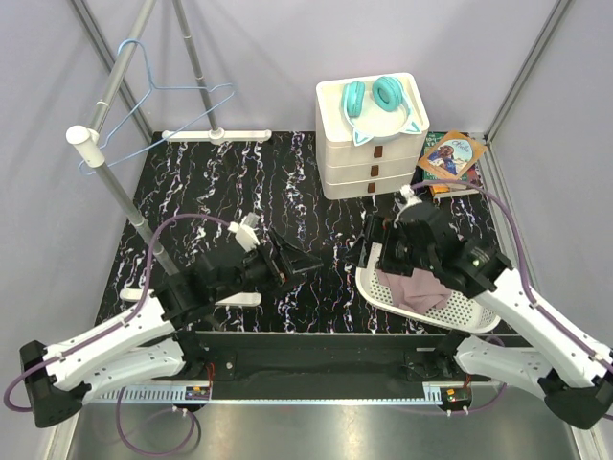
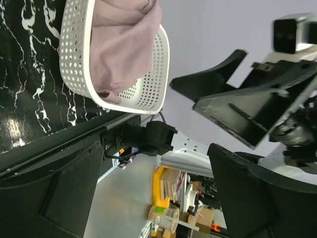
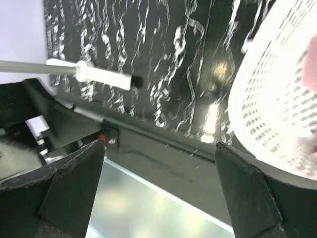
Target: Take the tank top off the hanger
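The light-blue wire hanger hangs bare on the grey rail at the back left. The dusty-pink tank top lies crumpled in a white perforated basket at the front right; it also shows in the left wrist view and at the edge of the right wrist view. My left gripper is open and empty, high over the middle of the table. My right gripper is open and empty, just left of the basket, facing the left one.
The grey rail pole slants across the left side on white feet. A white drawer unit with teal cat-ear headphones stands at the back centre. A book lies at the back right.
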You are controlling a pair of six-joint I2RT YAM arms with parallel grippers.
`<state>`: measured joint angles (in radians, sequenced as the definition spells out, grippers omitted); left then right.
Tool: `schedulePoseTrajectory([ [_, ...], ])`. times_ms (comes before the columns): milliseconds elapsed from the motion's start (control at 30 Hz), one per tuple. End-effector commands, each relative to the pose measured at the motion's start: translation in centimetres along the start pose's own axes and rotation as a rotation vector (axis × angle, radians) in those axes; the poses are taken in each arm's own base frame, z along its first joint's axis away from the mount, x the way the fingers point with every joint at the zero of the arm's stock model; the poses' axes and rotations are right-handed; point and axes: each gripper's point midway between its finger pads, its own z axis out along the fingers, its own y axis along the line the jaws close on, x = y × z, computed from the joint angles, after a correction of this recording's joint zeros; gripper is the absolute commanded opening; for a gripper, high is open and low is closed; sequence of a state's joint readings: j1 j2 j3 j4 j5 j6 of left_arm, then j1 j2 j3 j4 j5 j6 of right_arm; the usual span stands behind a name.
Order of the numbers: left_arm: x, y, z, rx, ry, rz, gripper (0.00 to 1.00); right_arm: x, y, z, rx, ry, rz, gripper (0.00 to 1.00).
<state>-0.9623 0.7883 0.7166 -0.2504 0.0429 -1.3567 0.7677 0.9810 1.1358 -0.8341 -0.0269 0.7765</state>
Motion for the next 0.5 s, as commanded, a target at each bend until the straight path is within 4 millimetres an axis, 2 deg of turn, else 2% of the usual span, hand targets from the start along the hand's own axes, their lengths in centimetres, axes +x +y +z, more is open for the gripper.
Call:
schedulePoseTrajectory([
  [0, 1.4, -0.3, -0.1, 0.115, 0.061, -0.024, 0.93, 1.0, 1.8, -0.5, -0.161, -0.016, 0.173, 1.00],
  [33, 1.7, -0.2, -0.2, 0.131, 0.073, -0.023, 0.93, 0.9, 3.0, -0.9, -0.241, -0.026, 0.184, 1.00],
  [67, 2.2, 0.8, -0.2, 0.137, 0.085, -0.022, 0.94, 1.8, 2.6, -1.0, -0.281, -0.025, 0.189, 1.00],
  [100, 2.2, -0.2, -0.5, 0.206, 0.083, -0.018, 0.95, 2.1, 3.0, -1.3, -0.329, -0.027, 0.191, 1.00],
  [133, 2.7, -0.2, -0.7, 0.241, 0.108, -0.017, 0.95, 1.9, 4.5, -2.1, -0.438, -0.040, 0.195, 1.00],
  [167, 3.0, -0.2, -0.9, 0.314, 0.114, -0.017, 0.96, 3.0, 3.9, -2.0, -0.482, -0.036, 0.199, 1.00],
  [200, 3.2, -0.7, -1.5, 0.370, 0.123, -0.034, 0.96, 3.4, 4.1, -2.2, -0.535, -0.039, 0.201, 1.00],
  [233, 3.8, -0.7, -2.0, 0.417, 0.149, -0.037, 0.96, 3.1, 5.5, -3.3, -0.652, -0.058, 0.213, 1.00],
  [267, 4.4, 0.9, -1.9, 0.423, 0.167, -0.048, 0.96, 4.5, 4.3, -2.7, -0.684, -0.054, 0.231, 1.00],
  [300, 4.2, -0.7, -3.4, 0.540, 0.162, -0.052, 0.96, 4.7, 4.3, -3.0, -0.735, -0.069, 0.245, 1.00],
  [333, 4.5, -0.6, -3.9, 0.577, 0.171, -0.053, 0.96, 4.3, 4.8, -3.9, -0.816, -0.096, 0.285, 1.00],
  [367, 4.7, 0.0, -4.7, 0.629, 0.171, -0.053, 0.96, 5.6, 3.3, -3.0, -0.833, -0.096, 0.310, 1.00],
  [400, 4.9, 0.4, -5.2, 0.656, 0.169, -0.051, 0.97, 5.9, 2.8, -2.9, -0.864, -0.108, 0.330, 1.00],
  [433, 4.9, 0.1, -6.2, 0.708, 0.165, -0.040, 0.97, 5.7, 2.9, -3.7, -0.930, -0.138, 0.357, 1.00],
  [467, 5.2, 0.9, -6.6, 0.723, 0.165, -0.030, 0.97, 6.5, 1.6, -3.1, -0.939, -0.148, 0.374, 1.00],
])
